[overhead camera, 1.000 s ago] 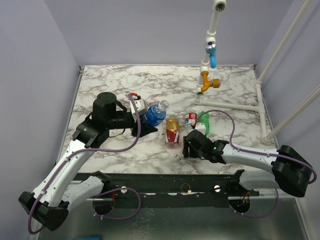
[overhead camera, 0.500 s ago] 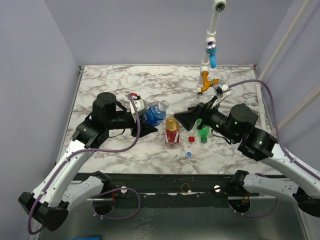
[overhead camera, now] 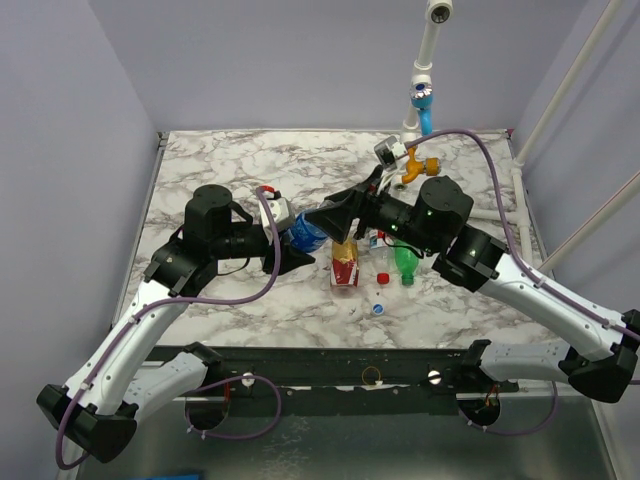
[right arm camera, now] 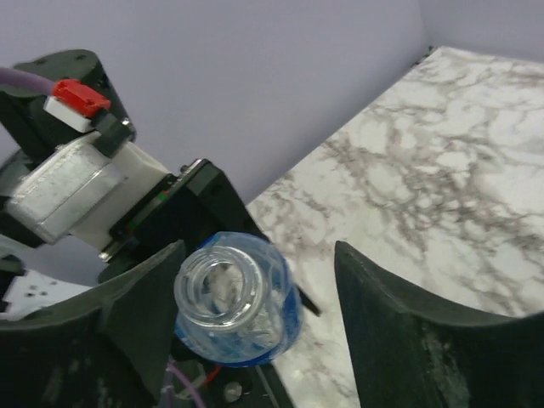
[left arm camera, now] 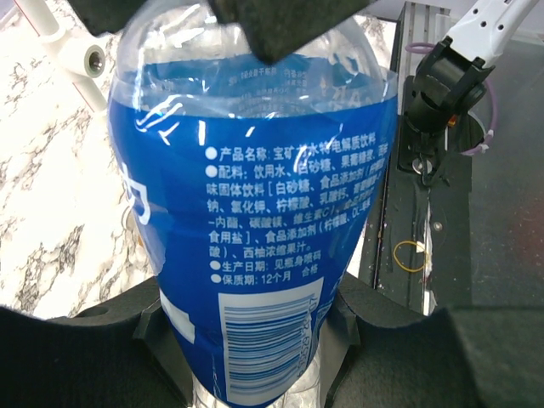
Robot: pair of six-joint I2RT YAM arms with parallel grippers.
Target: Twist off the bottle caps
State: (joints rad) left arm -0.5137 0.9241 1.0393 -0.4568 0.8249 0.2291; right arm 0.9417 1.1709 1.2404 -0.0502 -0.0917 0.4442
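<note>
The clear bottle with the blue label (overhead camera: 308,232) (left arm camera: 255,212) is held off the table, my left gripper (overhead camera: 292,252) (left arm camera: 255,348) shut on its lower body. Its mouth (right arm camera: 223,287) shows no cap. My right gripper (overhead camera: 335,220) (right arm camera: 259,255) stands open with its jaws on either side of that neck, the left finger (right arm camera: 136,323) close to it. On the table lie the amber bottle (overhead camera: 345,262), the green bottle (overhead camera: 405,260), a red cap (overhead camera: 382,277) and a bluish-white cap (overhead camera: 377,308). The red-and-white label bottle (overhead camera: 378,240) is partly hidden by the right arm.
A white pipe frame (overhead camera: 470,210) with an orange fitting (overhead camera: 422,166) and a blue fitting (overhead camera: 426,118) stands at the back right. The table's front rail (overhead camera: 370,365) runs between the arm bases.
My right arm has risen from the front of the table and swung left to the blue-label bottle's neck. The left arm and its bottle have stayed put.
</note>
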